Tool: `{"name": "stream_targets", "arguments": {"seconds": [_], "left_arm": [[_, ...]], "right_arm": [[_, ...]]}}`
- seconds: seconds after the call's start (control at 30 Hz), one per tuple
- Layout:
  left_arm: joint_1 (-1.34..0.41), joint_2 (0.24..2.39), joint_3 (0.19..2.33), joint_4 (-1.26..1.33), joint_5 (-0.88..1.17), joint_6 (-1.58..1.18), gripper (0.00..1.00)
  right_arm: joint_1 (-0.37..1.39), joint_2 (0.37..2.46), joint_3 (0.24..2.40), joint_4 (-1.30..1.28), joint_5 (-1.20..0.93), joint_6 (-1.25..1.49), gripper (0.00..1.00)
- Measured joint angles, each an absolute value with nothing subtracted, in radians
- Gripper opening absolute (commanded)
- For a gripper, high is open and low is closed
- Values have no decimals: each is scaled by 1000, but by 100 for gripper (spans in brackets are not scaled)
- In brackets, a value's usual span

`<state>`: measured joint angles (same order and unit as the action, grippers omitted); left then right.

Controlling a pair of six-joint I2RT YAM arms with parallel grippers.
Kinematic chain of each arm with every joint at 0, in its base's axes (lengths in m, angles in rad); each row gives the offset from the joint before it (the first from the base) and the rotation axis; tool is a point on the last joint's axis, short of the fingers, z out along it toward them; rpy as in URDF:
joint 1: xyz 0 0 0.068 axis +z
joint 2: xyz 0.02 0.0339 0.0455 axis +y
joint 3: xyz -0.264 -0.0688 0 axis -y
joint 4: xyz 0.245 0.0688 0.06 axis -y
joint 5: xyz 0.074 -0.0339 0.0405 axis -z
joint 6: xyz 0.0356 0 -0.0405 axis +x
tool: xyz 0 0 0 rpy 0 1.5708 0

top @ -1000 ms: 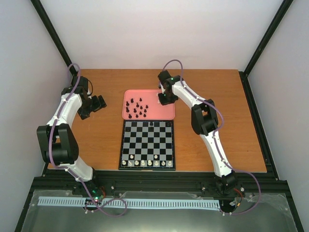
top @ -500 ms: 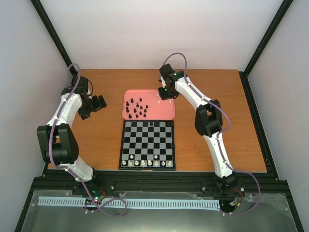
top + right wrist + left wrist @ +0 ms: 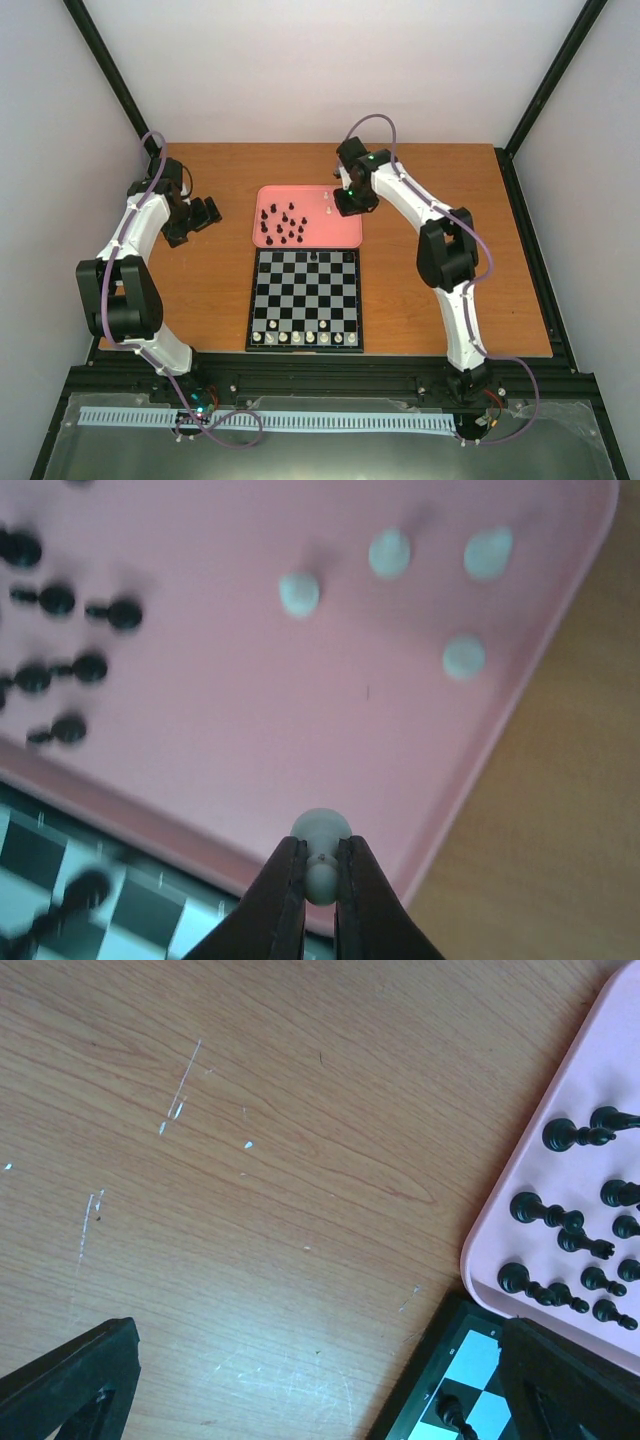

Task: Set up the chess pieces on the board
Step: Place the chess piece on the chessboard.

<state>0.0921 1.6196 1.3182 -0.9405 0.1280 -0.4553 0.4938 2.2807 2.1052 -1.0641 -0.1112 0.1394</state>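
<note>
Clamping a cream-white chess piece (image 3: pixel 321 832) lengthwise, right end effector (image 3: pixel 320 865) leaves its wide base protruding.

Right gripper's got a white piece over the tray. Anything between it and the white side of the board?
Nothing visible blocks it. The right gripper holds the white piece above the pink tray; ahead are only the tray's near rim and two black pieces on the far row of the board.
</note>
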Motion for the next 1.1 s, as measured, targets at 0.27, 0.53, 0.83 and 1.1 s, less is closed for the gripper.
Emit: {"name": "stream_targets", "arguments": {"seconds": [0.27, 0.53, 0.83, 1.1], "left_arm": [[92, 1620, 1318, -939, 128, -455, 100], [86, 1619, 1318, -936, 140, -455, 100], [72, 1618, 1317, -934, 147, -455, 100], [72, 1617, 1311, -926, 147, -455, 100]], "right_arm": [[572, 1944, 1793, -1080, -113, 178, 7], [727, 1649, 1357, -1077, -151, 246, 8], [785, 1641, 1266, -1185, -191, 254, 8], [815, 1672, 1277, -1241, -203, 225, 9]]}}
